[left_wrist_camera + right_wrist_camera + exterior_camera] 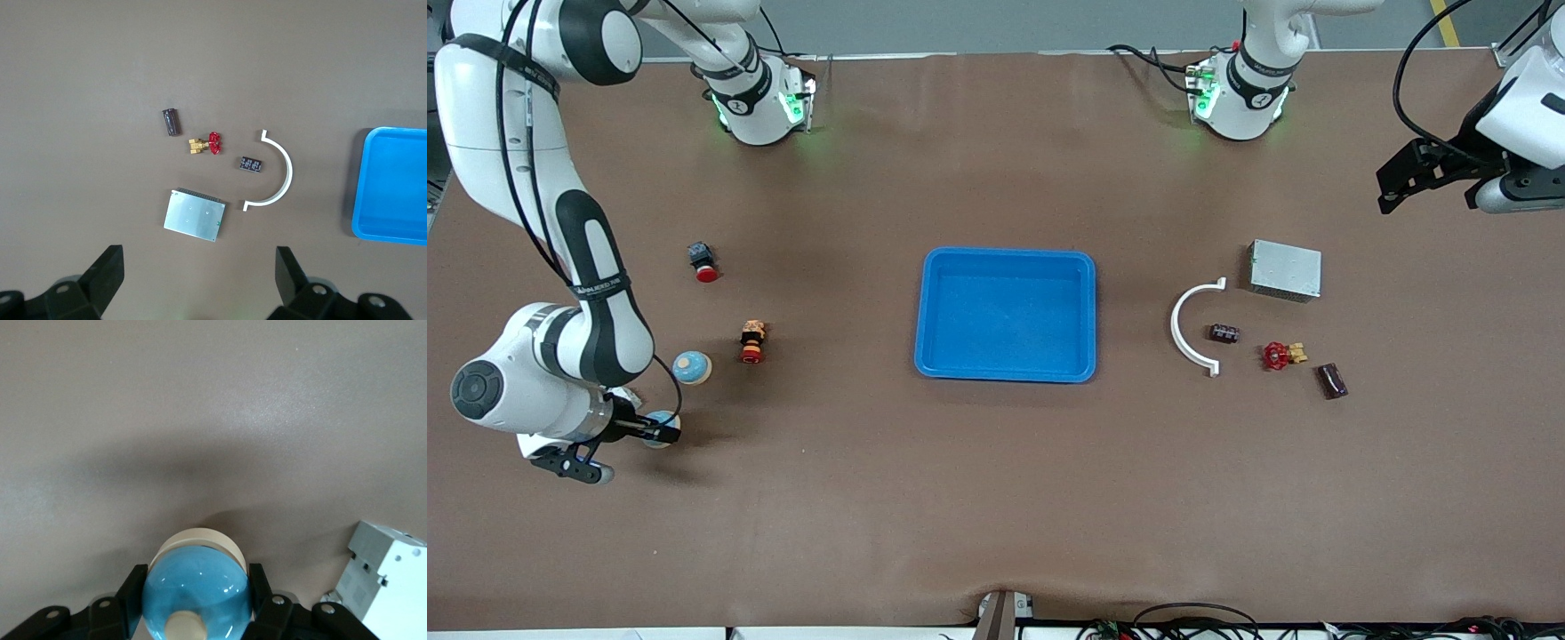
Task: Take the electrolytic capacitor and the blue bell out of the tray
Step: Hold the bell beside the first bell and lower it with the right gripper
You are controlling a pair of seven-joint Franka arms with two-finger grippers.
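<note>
Right gripper [660, 433] clenched on blue bell [197, 593], low over worktop [996, 498] well apart from empty tray [1005, 315], toward right arm's end, likely for setting down; left gripper [1396, 182] released, waiting; capacitor [1332, 380] already out

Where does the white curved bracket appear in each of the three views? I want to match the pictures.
Front view: the white curved bracket lies on the table between the blue tray and the grey metal box, toward the left arm's end.
Left wrist view: it is near the middle of the picture, arching around the small black part.
Right wrist view: not in it.
Shared landmark: the grey metal box beside the bracket.
</note>
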